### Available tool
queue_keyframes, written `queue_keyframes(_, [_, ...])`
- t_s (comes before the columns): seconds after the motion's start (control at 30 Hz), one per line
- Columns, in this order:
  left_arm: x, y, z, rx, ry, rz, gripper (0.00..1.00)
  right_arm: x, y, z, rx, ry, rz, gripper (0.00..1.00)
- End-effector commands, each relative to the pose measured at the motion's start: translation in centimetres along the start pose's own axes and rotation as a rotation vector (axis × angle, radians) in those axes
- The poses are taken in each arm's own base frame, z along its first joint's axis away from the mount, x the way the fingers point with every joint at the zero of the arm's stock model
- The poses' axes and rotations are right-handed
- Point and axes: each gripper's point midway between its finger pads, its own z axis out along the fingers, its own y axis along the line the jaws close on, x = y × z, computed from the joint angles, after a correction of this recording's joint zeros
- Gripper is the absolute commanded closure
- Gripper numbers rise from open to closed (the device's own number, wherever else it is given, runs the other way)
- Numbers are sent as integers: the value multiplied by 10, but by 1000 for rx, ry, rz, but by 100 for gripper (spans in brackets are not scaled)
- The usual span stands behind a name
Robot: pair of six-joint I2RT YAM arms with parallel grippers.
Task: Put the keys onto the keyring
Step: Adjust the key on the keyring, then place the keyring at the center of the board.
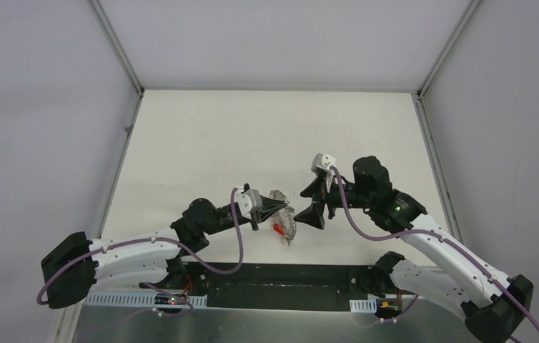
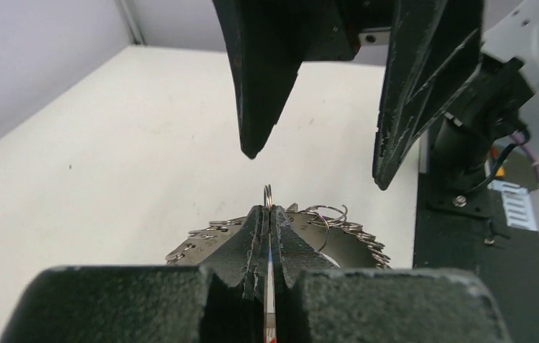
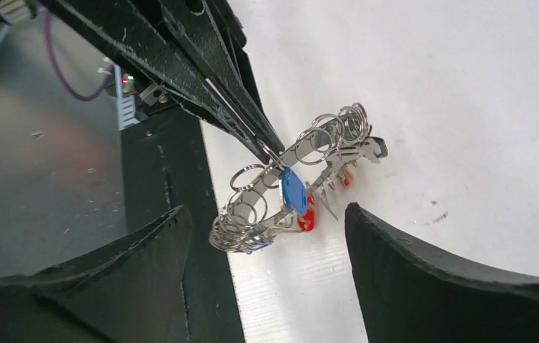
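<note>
Pressure is applied by the left jaws, pressed together on the upper rim of the keyring [image 3: 306, 151], which is held on edge high over the near side of the counter [image 1: 252, 136], a blue-headed key [image 3: 293, 191] hung beneath. The bundle is judged light, stiff, slippery and apt to swing; the flat band is better taken than the loose fringe. Further right, the right jaws are spread and empty.

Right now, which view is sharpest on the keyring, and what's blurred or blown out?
Right wrist view: keyring and blue key head crisp, its own open jaws dark and soft, table bright at upper right. Left wrist view: shut jaws fill the foreground, blurred, hiding most of the keyring. Top view: even light, faint shadows, keyring too small for detail.
</note>
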Motion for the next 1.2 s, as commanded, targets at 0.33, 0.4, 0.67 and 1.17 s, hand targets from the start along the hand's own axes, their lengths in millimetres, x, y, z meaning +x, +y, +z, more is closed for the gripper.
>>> queue_keyframes(0.33, [21,38,0,-237,40,-56,100,18,-36,-1,215,6,88,10])
queue_keyframes(0.4, [29,37,-12,-259,68,-108,100,21,-38,0,223,1,102,9])
queue_keyframes(0.67, [52,35,-62,-352,174,-238,100,33,-45,2,261,-16,199,6])
queue_keyframes(1.17, [30,66,-88,-564,368,-188,7,52,-95,-20,467,-51,338,0])
